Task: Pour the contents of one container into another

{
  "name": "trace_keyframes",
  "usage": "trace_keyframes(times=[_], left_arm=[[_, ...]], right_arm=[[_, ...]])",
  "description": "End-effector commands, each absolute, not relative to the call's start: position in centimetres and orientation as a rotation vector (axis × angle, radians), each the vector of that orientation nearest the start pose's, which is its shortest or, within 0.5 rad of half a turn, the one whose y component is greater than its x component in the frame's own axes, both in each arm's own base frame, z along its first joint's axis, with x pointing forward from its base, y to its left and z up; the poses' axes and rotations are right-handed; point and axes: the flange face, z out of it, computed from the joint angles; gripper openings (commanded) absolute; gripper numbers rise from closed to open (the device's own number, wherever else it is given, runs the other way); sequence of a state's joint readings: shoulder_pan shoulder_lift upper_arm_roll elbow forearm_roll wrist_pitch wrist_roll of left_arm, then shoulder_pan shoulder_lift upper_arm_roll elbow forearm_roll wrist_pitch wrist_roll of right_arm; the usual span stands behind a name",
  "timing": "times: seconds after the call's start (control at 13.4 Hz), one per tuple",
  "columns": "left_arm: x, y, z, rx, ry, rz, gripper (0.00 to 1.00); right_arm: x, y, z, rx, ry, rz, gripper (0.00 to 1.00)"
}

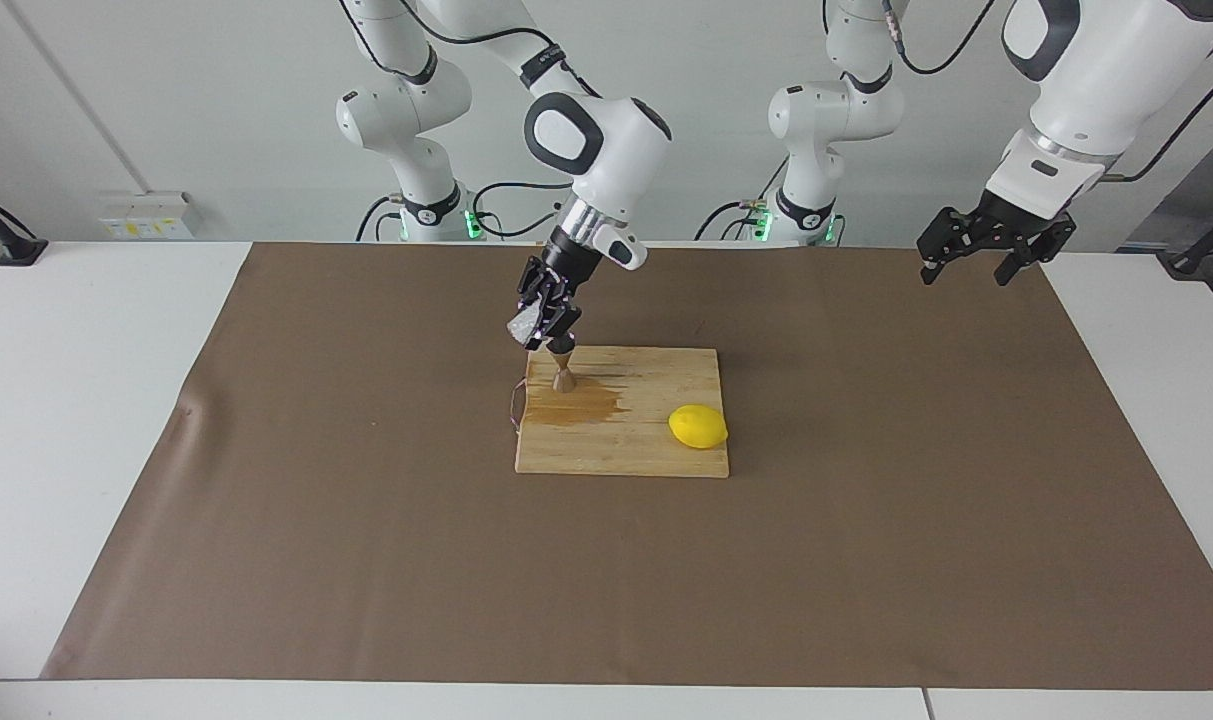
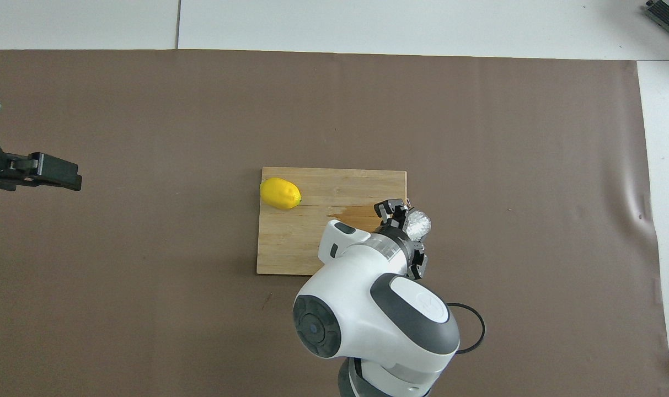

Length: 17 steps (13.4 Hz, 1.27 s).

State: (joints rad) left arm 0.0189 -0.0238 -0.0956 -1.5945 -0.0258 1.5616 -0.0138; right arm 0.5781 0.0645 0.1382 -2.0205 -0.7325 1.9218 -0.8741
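Observation:
My right gripper (image 1: 538, 322) (image 2: 407, 221) is shut on the small clear ribbed glass cup (image 1: 521, 327) (image 2: 419, 225). The cup hangs tilted just above the metal jigger (image 1: 563, 373). The jigger stands upright on the wooden cutting board (image 1: 656, 385) (image 2: 334, 184), at the corner nearest the right arm's base. In the overhead view the gripper hides it. A dark wet patch (image 1: 576, 405) (image 2: 355, 214) spreads on the board beside the jigger. My left gripper (image 1: 966, 270) (image 2: 58, 177) waits open in the air over the mat's edge at the left arm's end.
A yellow lemon (image 1: 698, 427) (image 2: 280, 193) lies on the board, toward the left arm's end. A thin black cable loops in the air from the right arm. White table surrounds the mat.

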Motion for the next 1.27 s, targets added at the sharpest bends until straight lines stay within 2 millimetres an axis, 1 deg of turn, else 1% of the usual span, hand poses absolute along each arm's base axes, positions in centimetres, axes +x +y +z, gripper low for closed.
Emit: trace_keyframes(times=[0.0, 0.07, 0.22, 0.37, 0.52, 0.6, 0.82, 0.9, 1.19], left_arm=[[54.2, -4.4, 62.5, -3.169, 0.078, 0.015, 1.0], [54.2, -4.4, 62.5, -3.169, 0.078, 0.015, 1.0], [54.2, -4.4, 62.4, -3.169, 0.078, 0.017, 1.0], [54.2, -4.4, 62.4, -3.169, 0.078, 0.017, 1.0], [54.2, -4.4, 62.4, -3.169, 0.078, 0.017, 1.0], [54.2, -4.4, 62.5, -3.169, 0.078, 0.015, 1.0], [54.2, -4.4, 62.5, -3.169, 0.078, 0.015, 1.0], [54.2, -4.4, 62.4, -3.169, 0.078, 0.017, 1.0], [54.2, -4.4, 62.4, -3.169, 0.078, 0.017, 1.0]], right_arm=[[45.4, 32.4, 42.6, 1.487, 2.043, -0.259, 0.23], [45.9, 31.8, 42.6, 1.507, 2.036, -0.257, 0.23], [46.4, 31.4, 42.7, 1.514, 2.044, -0.24, 0.23], [46.6, 30.2, 44.1, 1.561, 2.079, -0.23, 0.23], [47.3, 28.6, 44.6, 1.614, 2.123, -0.237, 0.23], [47.5, 28.0, 44.5, 1.633, 2.137, -0.244, 0.23], [47.4, 27.9, 44.3, 1.664, 2.196, -0.241, 0.23], [47.7, 27.5, 44.3, 1.684, 2.209, -0.237, 0.23], [49.0, 26.2, 43.8, 1.732, 2.252, -0.124, 0.23]])
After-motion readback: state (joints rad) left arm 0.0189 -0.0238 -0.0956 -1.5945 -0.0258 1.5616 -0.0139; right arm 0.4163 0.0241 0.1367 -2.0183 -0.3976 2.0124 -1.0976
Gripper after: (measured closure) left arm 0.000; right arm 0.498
